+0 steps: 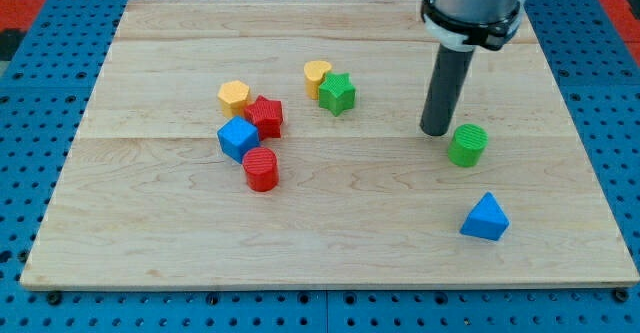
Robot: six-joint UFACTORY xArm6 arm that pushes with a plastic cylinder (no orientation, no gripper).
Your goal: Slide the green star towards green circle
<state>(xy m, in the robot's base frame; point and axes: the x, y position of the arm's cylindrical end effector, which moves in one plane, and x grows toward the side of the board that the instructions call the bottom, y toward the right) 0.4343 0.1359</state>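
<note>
The green star (337,93) lies near the board's middle, touching a yellow heart-shaped block (317,74) on its upper left. The green circle, a short cylinder (467,144), stands to the right of the star, lower in the view. My tip (436,130) rests on the board just left of and slightly above the green circle, close to it. The tip is well to the right of the green star, with bare board between them.
A cluster sits left of the middle: a yellow hexagon (234,96), a red star (265,116), a blue cube (238,138) and a red cylinder (261,168). A blue triangle (485,218) lies at the lower right. The wooden board (150,243) is ringed by blue pegboard.
</note>
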